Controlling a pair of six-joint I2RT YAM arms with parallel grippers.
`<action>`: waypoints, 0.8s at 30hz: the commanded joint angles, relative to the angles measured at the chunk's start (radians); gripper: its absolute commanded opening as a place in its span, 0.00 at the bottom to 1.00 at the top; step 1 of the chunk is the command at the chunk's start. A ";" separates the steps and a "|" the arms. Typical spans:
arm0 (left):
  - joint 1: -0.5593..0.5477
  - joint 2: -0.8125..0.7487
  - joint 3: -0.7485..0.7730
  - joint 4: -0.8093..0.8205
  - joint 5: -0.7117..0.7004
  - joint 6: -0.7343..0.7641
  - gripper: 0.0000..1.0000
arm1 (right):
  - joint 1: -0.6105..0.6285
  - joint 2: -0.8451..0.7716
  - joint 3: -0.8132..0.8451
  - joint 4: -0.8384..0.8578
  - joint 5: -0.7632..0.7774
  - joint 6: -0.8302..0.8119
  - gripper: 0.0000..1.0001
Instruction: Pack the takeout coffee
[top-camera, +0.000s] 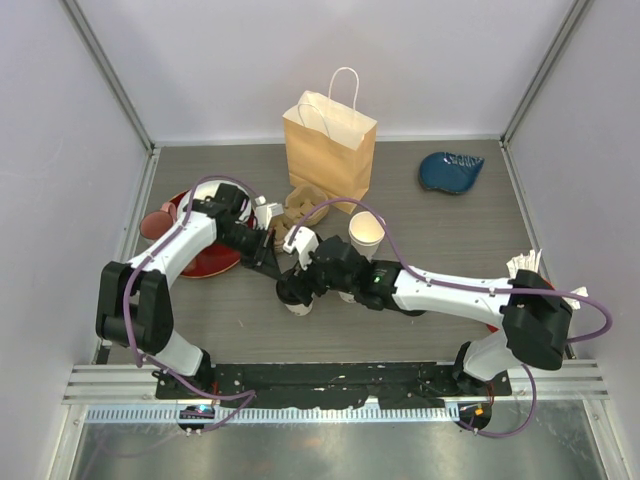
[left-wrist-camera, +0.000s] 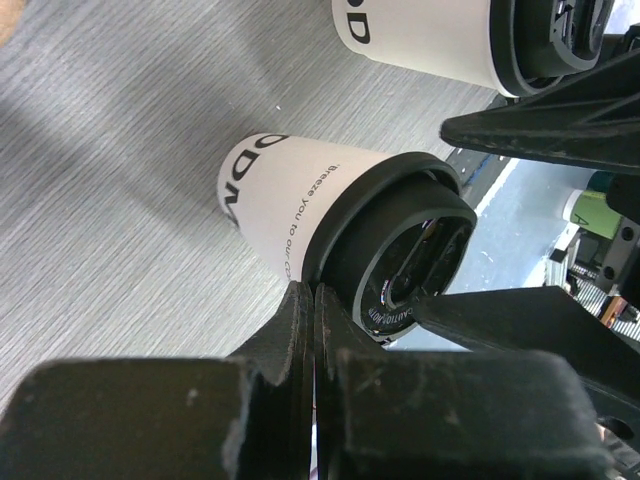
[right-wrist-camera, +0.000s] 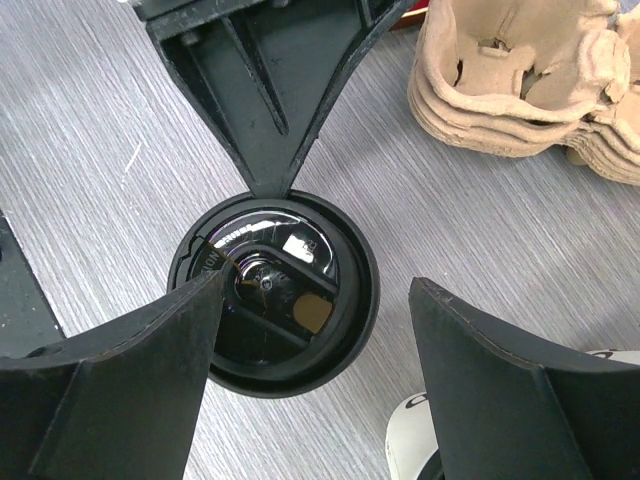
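At table centre: first lidded cup stands upright on the table, with its black sip lid seated on top.
Second lidded cup: stands on the table just beside the first, not touching it.
Right gripper: hangs directly over the first lidded cup with jaws spread wide. One finger sits on each side of the sip lid, and nothing is gripped.
Left gripper: jaws are pressed fully together and hold nothing. The joined tips meet the rim of the sip lid and appear to touch it.
Carrier stack: moulded pulp trays lie on the table near the cups, with every pocket in view empty.
Paper bag: stands upright with its mouth open, behind the carrier stack.
Step in hand: judged to be securing the first lidded cup. The left gripper bears on the rim while the right gripper brackets the cup for a grasp.
Progress: early; neither cup is in a carrier or the bag.
Next move: lower the right gripper past the lid to the paper wall, then close gently. The left gripper must clear the rim before any lift.
Caution: squeezing at lid height may pop the sip lid off.
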 joint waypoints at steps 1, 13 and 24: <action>0.001 -0.025 0.037 -0.005 -0.019 0.024 0.00 | -0.010 -0.069 0.042 0.039 -0.025 0.015 0.81; 0.001 -0.033 0.070 -0.024 -0.033 0.036 0.00 | -0.054 -0.112 0.003 0.066 -0.036 0.081 0.80; 0.001 -0.013 0.135 -0.094 -0.111 0.101 0.02 | -0.086 -0.054 -0.009 0.094 -0.104 0.130 0.58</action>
